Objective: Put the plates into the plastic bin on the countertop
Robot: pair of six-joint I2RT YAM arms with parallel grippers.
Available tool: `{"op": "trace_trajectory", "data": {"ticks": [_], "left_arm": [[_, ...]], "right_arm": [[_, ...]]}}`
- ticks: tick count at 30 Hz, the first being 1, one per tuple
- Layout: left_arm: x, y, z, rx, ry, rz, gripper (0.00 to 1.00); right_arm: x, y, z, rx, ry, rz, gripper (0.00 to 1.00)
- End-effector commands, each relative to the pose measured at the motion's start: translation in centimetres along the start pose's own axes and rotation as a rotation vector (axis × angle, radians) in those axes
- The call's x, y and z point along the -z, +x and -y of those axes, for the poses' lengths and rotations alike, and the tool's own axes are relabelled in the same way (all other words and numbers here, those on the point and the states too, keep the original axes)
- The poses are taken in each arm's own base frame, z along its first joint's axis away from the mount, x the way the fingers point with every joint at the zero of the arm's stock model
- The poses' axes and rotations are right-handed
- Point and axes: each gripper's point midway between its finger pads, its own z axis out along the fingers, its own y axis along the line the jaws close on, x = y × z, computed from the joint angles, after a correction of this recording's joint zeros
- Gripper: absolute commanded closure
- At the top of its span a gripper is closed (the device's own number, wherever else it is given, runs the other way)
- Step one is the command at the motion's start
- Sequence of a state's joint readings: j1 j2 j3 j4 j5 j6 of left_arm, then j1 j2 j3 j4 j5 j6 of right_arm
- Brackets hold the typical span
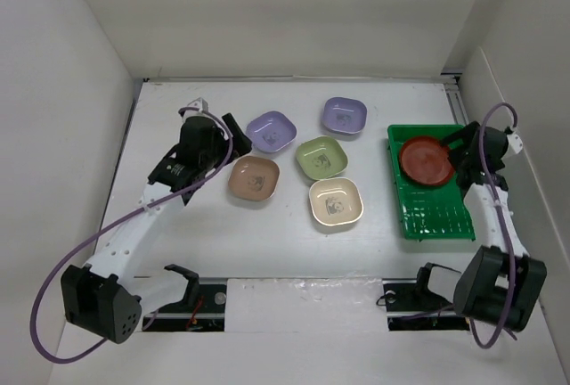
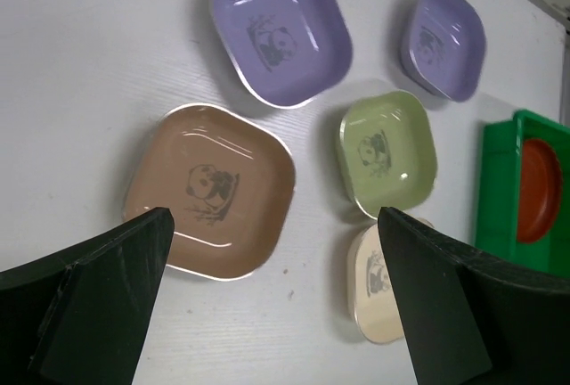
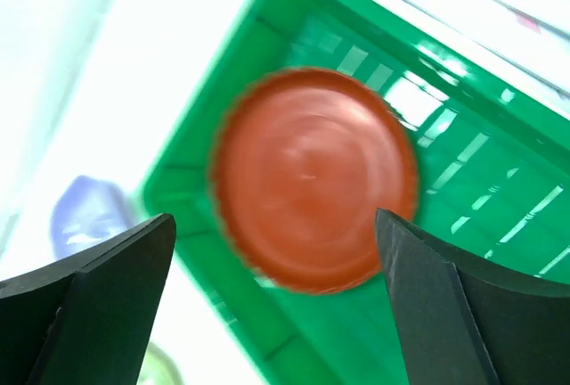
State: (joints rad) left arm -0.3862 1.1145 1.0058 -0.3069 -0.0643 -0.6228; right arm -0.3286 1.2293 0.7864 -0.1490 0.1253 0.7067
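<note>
A round red-orange plate (image 1: 425,160) lies flat in the far end of the green plastic bin (image 1: 436,216); only one red plate shows. My right gripper (image 1: 459,149) hovers open above it, and the plate (image 3: 312,180) sits between the fingers in the right wrist view. Five rounded-square dishes lie on the white countertop (image 1: 267,251): two lavender (image 1: 271,131) (image 1: 345,115), green (image 1: 321,157), pinkish-tan (image 1: 254,178), cream (image 1: 336,202). My left gripper (image 1: 233,129) is open and empty, above the left lavender dish and the pinkish-tan dish (image 2: 209,191).
White walls bound the countertop on the left, back and right. The bin (image 2: 499,189) stands along the right wall, its near half showing bare gridded floor. The arm bases and a slotted rail (image 1: 294,296) lie at the near edge.
</note>
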Motion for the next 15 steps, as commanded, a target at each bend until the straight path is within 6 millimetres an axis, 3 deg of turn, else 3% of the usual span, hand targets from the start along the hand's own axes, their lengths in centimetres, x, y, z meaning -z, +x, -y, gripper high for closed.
{"op": "trace_trajectory", "data": {"ticks": [1, 2, 3, 4, 5, 6, 9, 12, 15], "left_arm": [[-0.4, 0.8, -4.1, 0.091, -0.148, 0.027, 0.0], [-0.6, 1.1, -4.6, 0.114, -0.162, 0.036, 0.0], [-1.0, 2.7, -6.1, 0.115, -0.204, 0.011, 0.0], [-1.4, 3.5, -7.4, 0.133, -0.246, 0.019, 0.0], [-1.4, 3.3, -7.6, 0.132, -0.256, 0.029, 0.0], [-1.8, 4.4, -8.3, 0.136, -0.273, 0.011, 0.0], [-2.8, 5.6, -9.2, 0.141, -0.295, -0.01, 0.0], [-3.8, 6.4, -9.7, 0.144, -0.315, -0.03, 0.0], [-4.3, 6.9, -10.3, 0.146, -0.345, -0.043, 0.0]], "right_arm": [[4.1, -2.4, -3.7, 0.013, -0.124, 0.098, 0.01], [5.3, -1.5, -5.3, 0.052, -0.173, 0.08, 0.01], [6.4, -1.3, -6.6, 0.076, -0.217, 0.082, 0.01], [8.5, -0.3, -9.1, 0.126, -0.309, 0.076, 0.01], [9.1, -0.4, -9.4, 0.142, -0.332, 0.078, 0.01], [10.6, 1.3, -11.4, 0.213, -0.409, 0.052, 0.01], [13.8, 5.0, -14.6, 0.336, -0.555, -0.023, 0.01], [15.0, 7.8, -15.8, 0.426, -0.617, -0.082, 0.01], [16.6, 12.3, -17.2, 0.51, -0.737, -0.193, 0.01]]}}
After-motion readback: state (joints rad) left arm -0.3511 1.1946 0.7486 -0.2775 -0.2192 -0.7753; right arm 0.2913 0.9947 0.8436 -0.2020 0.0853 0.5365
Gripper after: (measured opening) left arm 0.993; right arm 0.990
